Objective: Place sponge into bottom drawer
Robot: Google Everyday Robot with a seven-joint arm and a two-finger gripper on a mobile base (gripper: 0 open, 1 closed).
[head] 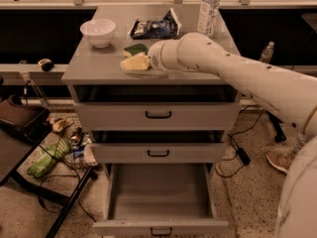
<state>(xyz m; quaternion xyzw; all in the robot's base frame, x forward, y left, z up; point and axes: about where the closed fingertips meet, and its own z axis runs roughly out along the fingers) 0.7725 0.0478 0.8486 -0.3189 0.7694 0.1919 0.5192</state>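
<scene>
I find the grey three-drawer desk (89,68) with its deep grey bottom drawer (158,197) pulled fully out, black bar handle forward, nothing in it. The white arm's gripper (134,63) sits low over the desk top; whether it is spread or closed I cannot tell. The small green-faced, yellow-foam sponge (136,49) lies on the desk just behind it. Judgement: drawer opened; grasp, carry and release outstanding.

You are not getting any readable text here: the print on the snack bag (153,28) and the label on the water bottle (208,9) are not showing legible words. The gripper (134,63) is hovering over the cabinet top (94,63), just beside the sponge (134,49).
</scene>
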